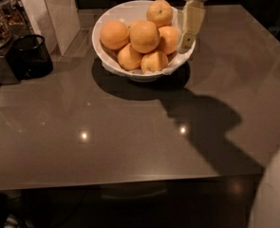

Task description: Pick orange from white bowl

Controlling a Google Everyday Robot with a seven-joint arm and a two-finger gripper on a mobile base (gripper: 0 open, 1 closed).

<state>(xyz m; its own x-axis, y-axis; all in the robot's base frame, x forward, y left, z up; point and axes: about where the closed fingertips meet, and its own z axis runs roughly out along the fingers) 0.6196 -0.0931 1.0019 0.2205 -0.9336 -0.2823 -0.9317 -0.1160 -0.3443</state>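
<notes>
Presently the tool (187, 41) hangs from the top edge of the camera view, over the right rim of the bowl (96, 32), its pale tip low beside the fruit on that side. Whether it is apart or together cannot be told. Nothing is seen clamped in it, and contact with any fruit cannot be confirmed.

The orange (144, 36), one of the largest, sits high in the middle of the pile, inside the bowl and touching its neighbours. The other oranges (115, 34) lie packed around it, one perched at the back. None lies outside the bowl.

The bowl stands toward the far side of the counter (130, 141), throwing a dark shadow forward. A black cup (32, 56) stands well apart to the left.

Assessment: approach is largely made, with the tool at the bowl. Grasp not evidenced; lift not begun. Remaining, by my judgement: settle onto one fruit, close on it, and raise it clear of the rim without rolling the rest.
</notes>
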